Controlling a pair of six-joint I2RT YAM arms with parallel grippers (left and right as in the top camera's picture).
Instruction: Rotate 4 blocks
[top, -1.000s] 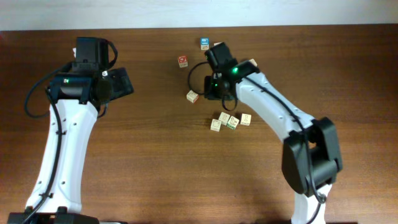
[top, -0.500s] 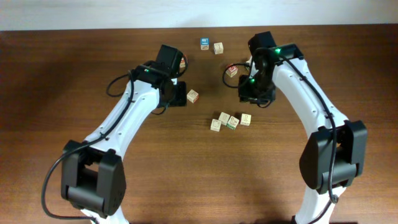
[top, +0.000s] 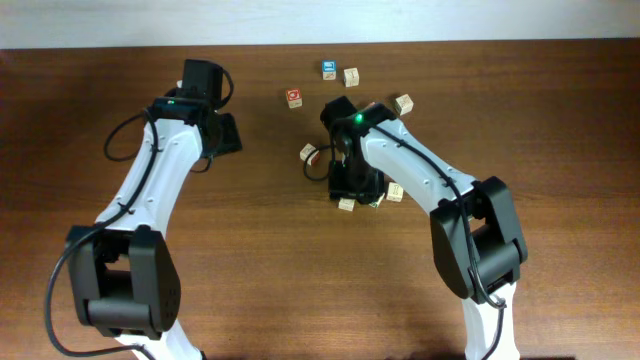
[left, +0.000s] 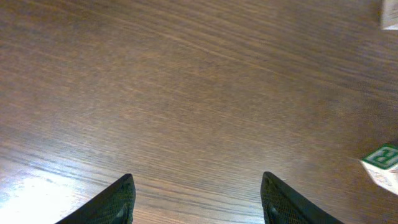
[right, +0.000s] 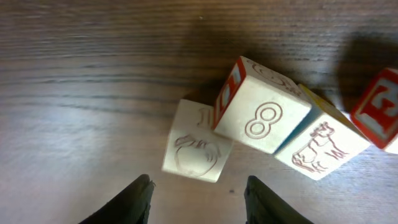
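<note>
From overhead the light is even and fairly bright, falling from above. The brown table (top: 250, 260) carries only short, soft shadows under the arms (top: 150, 190), and the picture is clear. In the left wrist view a pale glare washes the near-left wood. In the right wrist view the blocks (right: 198, 149) are crisp, a dark shadow lies beyond them, and the right gripper (right: 198, 202) is soft-edged.
</note>
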